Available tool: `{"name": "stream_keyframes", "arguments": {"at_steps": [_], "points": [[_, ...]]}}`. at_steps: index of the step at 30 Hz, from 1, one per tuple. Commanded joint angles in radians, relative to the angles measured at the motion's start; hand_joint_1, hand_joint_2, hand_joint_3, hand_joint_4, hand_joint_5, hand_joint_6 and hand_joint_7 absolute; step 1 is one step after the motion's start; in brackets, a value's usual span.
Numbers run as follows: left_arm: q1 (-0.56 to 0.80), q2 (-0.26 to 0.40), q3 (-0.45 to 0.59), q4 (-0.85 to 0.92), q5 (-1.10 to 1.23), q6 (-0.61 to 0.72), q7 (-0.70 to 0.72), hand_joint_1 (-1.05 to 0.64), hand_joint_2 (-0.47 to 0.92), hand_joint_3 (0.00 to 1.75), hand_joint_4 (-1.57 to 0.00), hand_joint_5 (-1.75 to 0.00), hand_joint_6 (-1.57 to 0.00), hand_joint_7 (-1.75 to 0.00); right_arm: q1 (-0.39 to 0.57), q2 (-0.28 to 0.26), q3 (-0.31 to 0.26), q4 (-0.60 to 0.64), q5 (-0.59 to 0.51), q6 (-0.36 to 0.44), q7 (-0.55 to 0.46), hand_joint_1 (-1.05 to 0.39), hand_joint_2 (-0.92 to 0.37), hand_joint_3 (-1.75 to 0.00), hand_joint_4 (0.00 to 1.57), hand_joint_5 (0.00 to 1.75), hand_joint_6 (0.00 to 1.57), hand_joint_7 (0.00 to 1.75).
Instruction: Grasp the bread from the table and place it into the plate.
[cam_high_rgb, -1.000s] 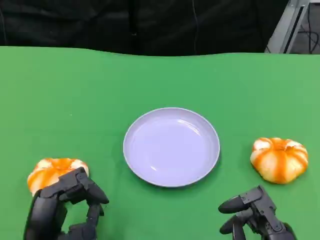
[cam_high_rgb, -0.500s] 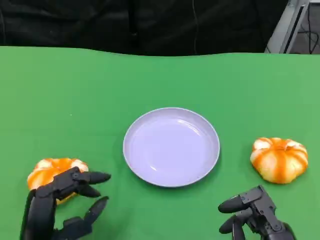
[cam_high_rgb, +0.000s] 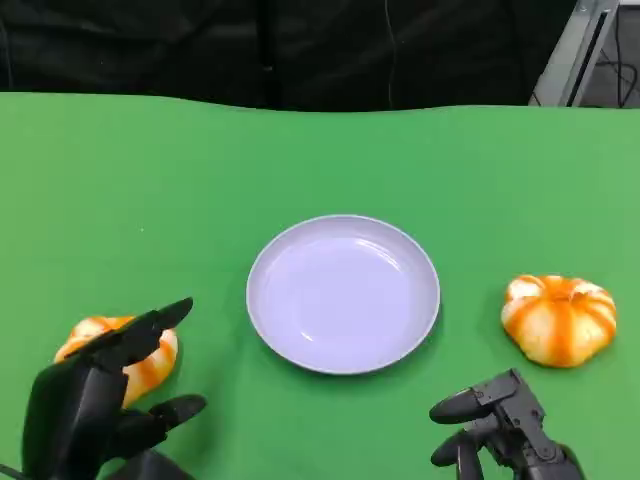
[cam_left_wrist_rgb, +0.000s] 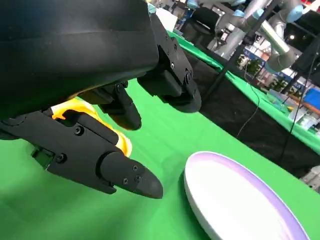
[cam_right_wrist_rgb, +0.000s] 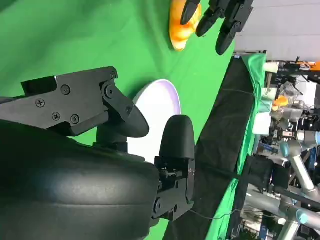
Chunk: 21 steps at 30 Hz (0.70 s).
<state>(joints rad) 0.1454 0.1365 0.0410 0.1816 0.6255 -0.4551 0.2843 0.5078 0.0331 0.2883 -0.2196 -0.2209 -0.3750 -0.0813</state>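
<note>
Head view shows a desk (cam_high_rgb: 320, 160) covered in smooth, matte green cloth, with a round, shallow plate (cam_high_rgb: 343, 293) of glossy pale lavender plastic at its middle; the dish holds nothing. Two bread rolls lie on the cloth, both puffy, lobed like small pumpkins, with shiny orange-and-cream glaze. One bread roll (cam_high_rgb: 135, 352) lies directly under the spread fingers (cam_high_rgb: 150, 325) of the left hand (cam_high_rgb: 95, 395), partly covered by them; the hand's fingers are released and apart, arched over the roll without grasping it. The other bread roll (cam_high_rgb: 558, 318) lies beyond the fingertips of the right hand (cam_high_rgb: 495, 425), apart from them, with bare cloth between. That hand's hard black fingers are loosely curled and hold nothing; they are not fully clenched.

From the left wrist, the angular, matte black fingers (cam_left_wrist_rgb: 90, 155) with small screws reach over the orange roll (cam_left_wrist_rgb: 87, 117), the plate's raised lilac rim (cam_left_wrist_rgb: 240, 200) just past their tips.
</note>
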Motion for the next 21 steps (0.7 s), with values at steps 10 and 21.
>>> {"name": "stream_keyframes", "arguments": {"at_steps": [10,21], "points": [[-0.067,0.088,-0.158,-0.280,0.403,0.581,-0.287,-0.49,0.91,0.03,-0.34,-0.20,-0.35,0.00,-0.001,0.004,0.012,-0.006,-0.020,0.002,-0.023,-0.06,-0.92,-1.00,0.17,1.75,0.01,1.75],[-0.172,0.119,-0.285,-0.192,0.501,0.794,-0.378,-0.48,0.88,0.00,-0.36,-0.22,-0.35,0.00,0.006,0.001,0.017,-0.015,-0.020,0.007,-0.022,-0.07,-0.92,-0.99,0.18,1.75,0.01,1.75]]}}
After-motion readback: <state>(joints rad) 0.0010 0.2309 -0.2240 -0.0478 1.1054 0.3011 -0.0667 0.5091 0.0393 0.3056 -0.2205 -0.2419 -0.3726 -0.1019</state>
